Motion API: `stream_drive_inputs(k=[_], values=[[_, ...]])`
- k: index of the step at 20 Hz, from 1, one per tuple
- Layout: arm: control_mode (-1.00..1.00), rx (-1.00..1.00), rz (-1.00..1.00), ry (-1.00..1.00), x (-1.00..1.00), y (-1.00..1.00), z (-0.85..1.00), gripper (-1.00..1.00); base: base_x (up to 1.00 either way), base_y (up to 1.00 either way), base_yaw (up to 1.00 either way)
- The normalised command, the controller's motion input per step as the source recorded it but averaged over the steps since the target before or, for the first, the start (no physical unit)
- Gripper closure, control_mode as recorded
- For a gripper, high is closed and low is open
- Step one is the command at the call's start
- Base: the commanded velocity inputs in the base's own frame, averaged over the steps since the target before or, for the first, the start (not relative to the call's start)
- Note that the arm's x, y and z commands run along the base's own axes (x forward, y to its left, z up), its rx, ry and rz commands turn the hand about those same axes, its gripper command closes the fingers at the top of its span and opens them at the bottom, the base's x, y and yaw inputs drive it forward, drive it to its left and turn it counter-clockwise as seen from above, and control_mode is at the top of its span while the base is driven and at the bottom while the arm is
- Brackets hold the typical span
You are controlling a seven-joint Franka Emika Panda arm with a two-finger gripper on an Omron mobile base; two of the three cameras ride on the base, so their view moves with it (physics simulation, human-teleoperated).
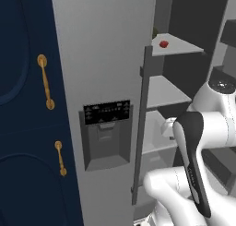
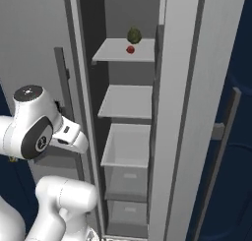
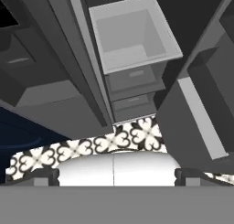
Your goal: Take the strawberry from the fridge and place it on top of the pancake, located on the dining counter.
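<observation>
Pincer [image 3: 114, 175] fingertips sit at the bottom of the hand view, far apart, nothing between them: released. They point down at the patterned floor tile [image 3: 132, 136] in front of the fridge [image 1: 106, 59].

Strawberry [image 2: 130, 49] is inside the fridge on the top shelf [image 2: 110, 55], near the shelf's front edge. In the left base view the strawberry [image 1: 163, 44] shows as a small red dot on the same shelf. Just behind it on that shelf is a dark green bumpy ball [image 2: 134, 35], close to the strawberry; contact unclear.

Below the top shelf: second pale shelf [image 2: 125, 105], bare. Under that, an open-topped pale drawer bin [image 2: 128, 151], then two lower drawers [image 2: 125, 213].

Fridge's right door [image 2: 197, 112] is swung open, edge toward the camera. Left door is closed, with black dispenser panel [image 1: 107, 133] and a dark bar handle [image 1: 143, 128].

Left of the fridge: navy cabinet [image 1: 27, 128] with gold handles [image 1: 45, 82].

Arm is well below the strawberry's shelf, outside the compartment.
</observation>
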Motion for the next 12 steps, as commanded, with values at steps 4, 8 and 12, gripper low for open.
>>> stream_drive_inputs(k=[4,8,12], values=[[1.00,0.00,0.00,0.00,0.00,0.00,0.00,-1.00,0.41,-0.19,0.11],[1.00,0.00,0.00,0.00,0.00,0.00,0.00,-1.00,0.09,-0.31,0.03],[1.00,0.00,0.00,0.00,0.00,0.00,0.00,-1.00,0.00,-0.39,0.00]])
